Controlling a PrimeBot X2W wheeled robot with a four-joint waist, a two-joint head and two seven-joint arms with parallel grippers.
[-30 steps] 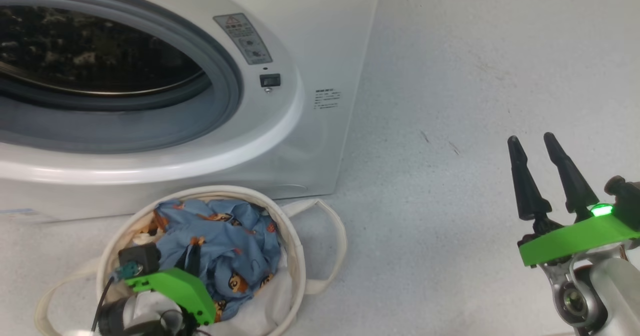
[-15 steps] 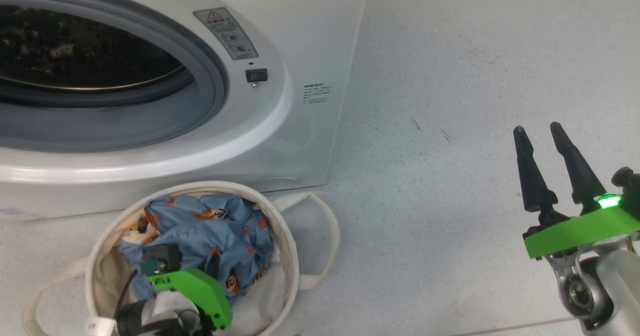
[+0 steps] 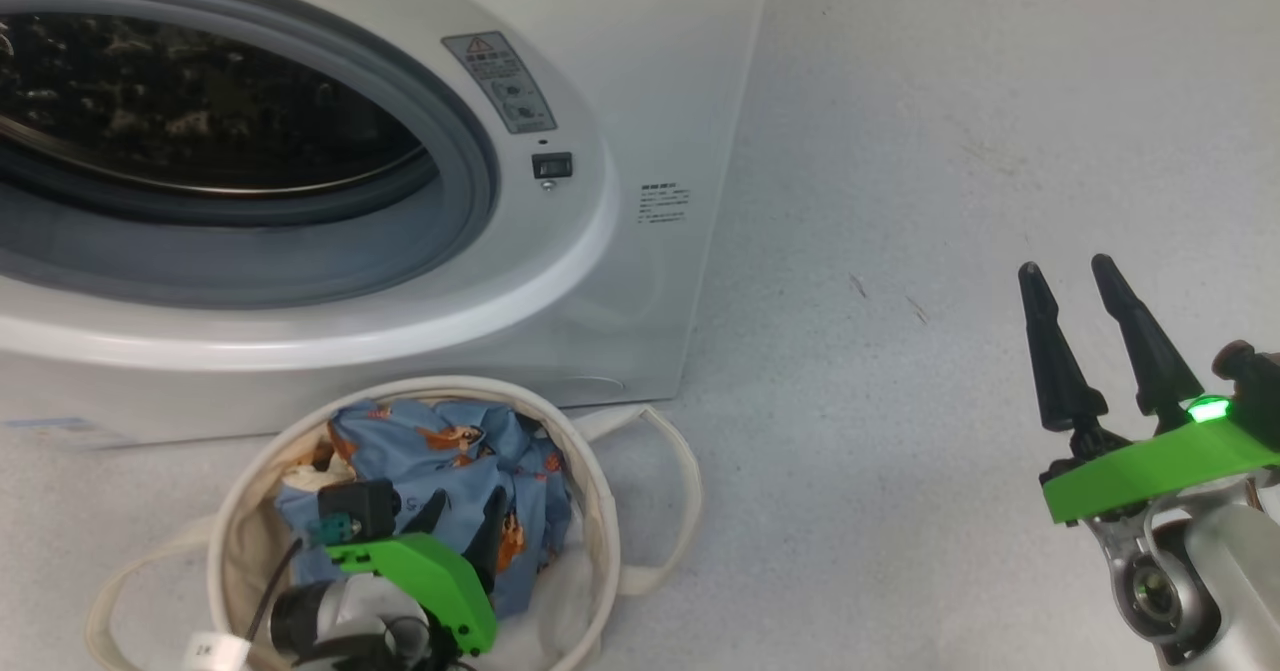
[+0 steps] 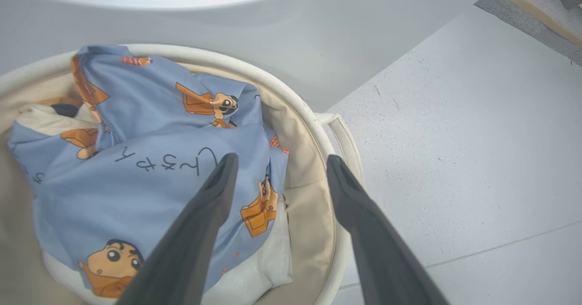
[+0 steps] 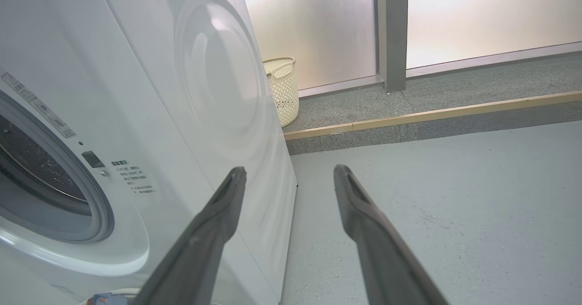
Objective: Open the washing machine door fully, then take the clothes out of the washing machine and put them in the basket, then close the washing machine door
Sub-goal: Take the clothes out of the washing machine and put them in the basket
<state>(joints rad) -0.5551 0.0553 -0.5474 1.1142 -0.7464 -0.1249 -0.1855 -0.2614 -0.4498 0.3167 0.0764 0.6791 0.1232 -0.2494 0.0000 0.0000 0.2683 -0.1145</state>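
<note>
The light blue clothes point(image 3: 440, 446) with orange cartoon figures lie bunched in the cream basket point(image 3: 600, 511) on the floor before the washing machine point(image 3: 620, 51). My left gripper point(image 3: 465, 501) hovers over the basket, open, with nothing between its fingers. In the left wrist view one of its fingers point(image 4: 213, 196) lies over the clothes point(image 4: 136, 159) and the other crosses the basket rim point(image 4: 318, 127). The drum mouth point(image 3: 200, 121) stands uncovered and dark. The washing machine door is out of view. My right gripper point(image 3: 1065, 276) hangs open over bare floor to the right.
The basket's strap handle point(image 3: 680, 481) loops out to the right on the pale grey floor point(image 3: 900, 151). In the right wrist view a cream perforated bin point(image 5: 282, 91) stands behind the machine point(image 5: 182, 91) by frosted glass, on a raised grey step point(image 5: 432, 114).
My left gripper has gone from shut on the clothes to open, leaving them in the basket. The head camera has shifted a little. The right gripper has hardly moved.
</note>
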